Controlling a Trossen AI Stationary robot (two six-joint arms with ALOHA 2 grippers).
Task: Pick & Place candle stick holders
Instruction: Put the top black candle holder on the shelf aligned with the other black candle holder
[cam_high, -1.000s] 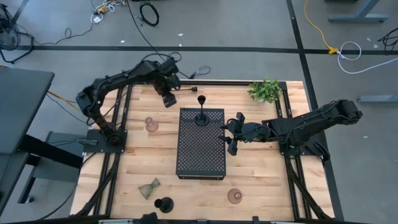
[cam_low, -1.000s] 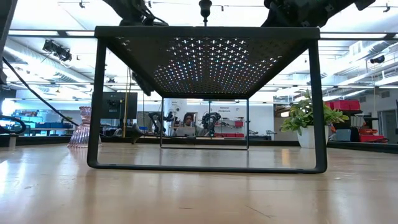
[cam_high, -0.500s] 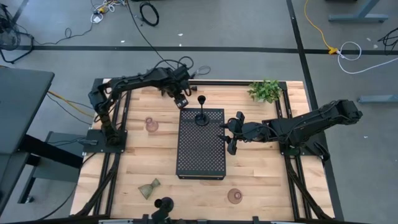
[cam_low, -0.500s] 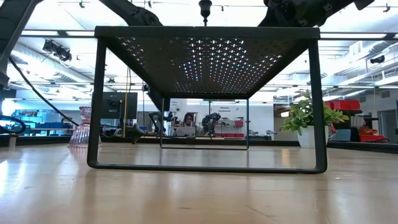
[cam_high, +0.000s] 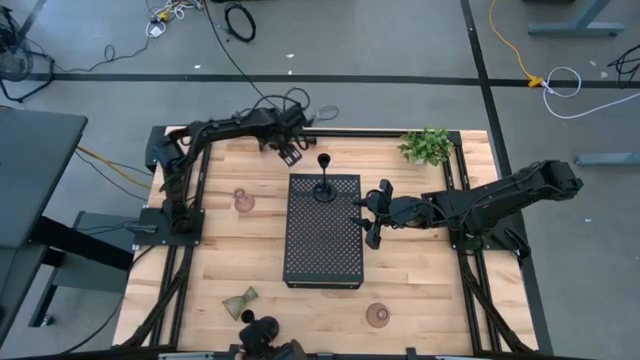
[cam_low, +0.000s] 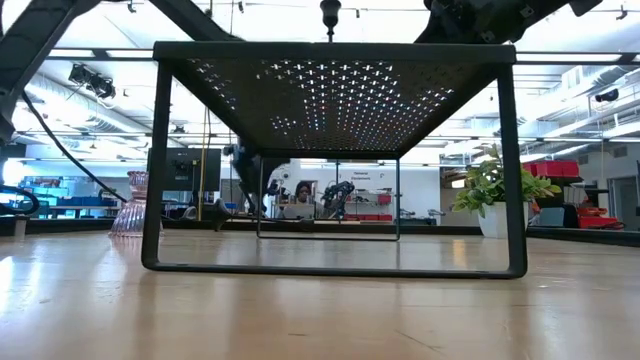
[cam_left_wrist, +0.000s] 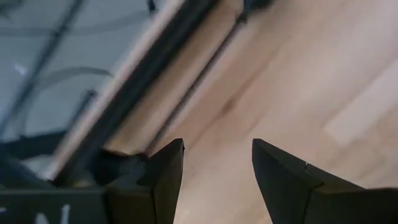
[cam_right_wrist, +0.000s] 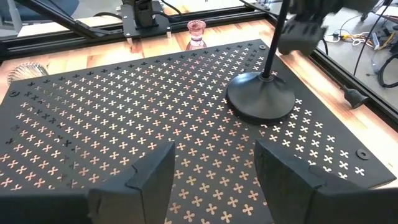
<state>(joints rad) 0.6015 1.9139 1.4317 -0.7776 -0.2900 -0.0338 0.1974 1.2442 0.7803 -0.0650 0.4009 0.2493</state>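
Left hand (cam_high: 290, 152), open and empty, hovers near the black candle holder (cam_high: 325, 180) standing on the tray (cam_high: 322, 245); right hand (cam_high: 372, 215) open beside tray.

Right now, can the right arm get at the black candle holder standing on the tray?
Probably yes. The right gripper hovers open at the tray's right edge, and bare perforated surface lies between it and the black candle holder.

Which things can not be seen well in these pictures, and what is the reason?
- Black holder on the tray: in the low view the tray hides its base; right wrist view cuts off its cup.
- Black holder at the near table edge: partly hidden by a person's hand in the high view.
- Left tool: its wrist view is blurred, showing only wood, frame, floor and a thin black rod.
- Right tool: low view shows only part at the top edge.
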